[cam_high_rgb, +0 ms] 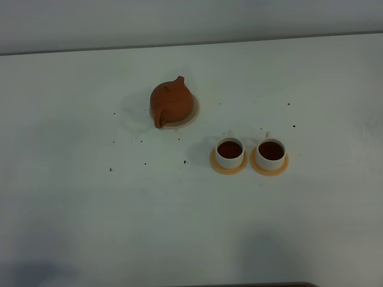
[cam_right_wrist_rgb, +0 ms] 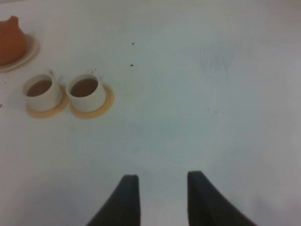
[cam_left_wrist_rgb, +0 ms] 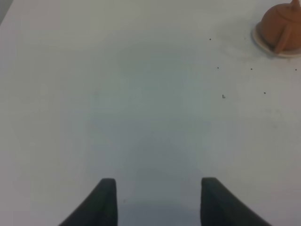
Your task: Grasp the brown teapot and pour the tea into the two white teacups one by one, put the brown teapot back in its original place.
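The brown teapot (cam_high_rgb: 171, 101) sits upright on the pale beige saucer (cam_high_rgb: 192, 113) at the middle of the white table. It also shows in the left wrist view (cam_left_wrist_rgb: 281, 26) and at the edge of the right wrist view (cam_right_wrist_rgb: 11, 40). The two white teacups (cam_high_rgb: 230, 152) (cam_high_rgb: 271, 152) stand side by side on orange coasters (cam_high_rgb: 228, 168), each holding dark tea. They also show in the right wrist view (cam_right_wrist_rgb: 43, 91) (cam_right_wrist_rgb: 86, 91). My left gripper (cam_left_wrist_rgb: 157, 197) is open and empty over bare table. My right gripper (cam_right_wrist_rgb: 162, 193) is open and empty, well away from the cups. Neither arm shows in the exterior high view.
The white table (cam_high_rgb: 90, 209) has several small dark specks around the teapot and cups. Its back edge (cam_high_rgb: 191, 43) meets a pale wall.
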### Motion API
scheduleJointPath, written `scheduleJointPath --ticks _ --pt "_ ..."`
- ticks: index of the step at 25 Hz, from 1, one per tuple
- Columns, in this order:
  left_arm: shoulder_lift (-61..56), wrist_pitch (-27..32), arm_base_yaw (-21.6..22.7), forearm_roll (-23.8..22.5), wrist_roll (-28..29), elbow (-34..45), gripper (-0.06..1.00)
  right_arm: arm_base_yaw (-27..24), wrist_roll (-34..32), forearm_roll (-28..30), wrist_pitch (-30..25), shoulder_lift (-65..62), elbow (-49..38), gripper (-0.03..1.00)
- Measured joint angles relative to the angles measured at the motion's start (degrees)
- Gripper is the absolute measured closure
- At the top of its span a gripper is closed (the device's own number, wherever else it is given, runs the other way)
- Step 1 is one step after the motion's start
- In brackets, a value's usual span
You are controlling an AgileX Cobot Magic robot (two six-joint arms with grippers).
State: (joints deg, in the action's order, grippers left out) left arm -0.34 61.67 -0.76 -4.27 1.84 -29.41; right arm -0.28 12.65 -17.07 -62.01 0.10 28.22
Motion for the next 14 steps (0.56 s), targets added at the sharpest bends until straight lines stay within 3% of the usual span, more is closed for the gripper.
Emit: scheduleJointPath --ticks 14 --pt "0.00 0.00 0.00 0.00 -0.05 0.00 0.53 0.00 0.00 0.00 0.00 0.00 0.00 0.73"
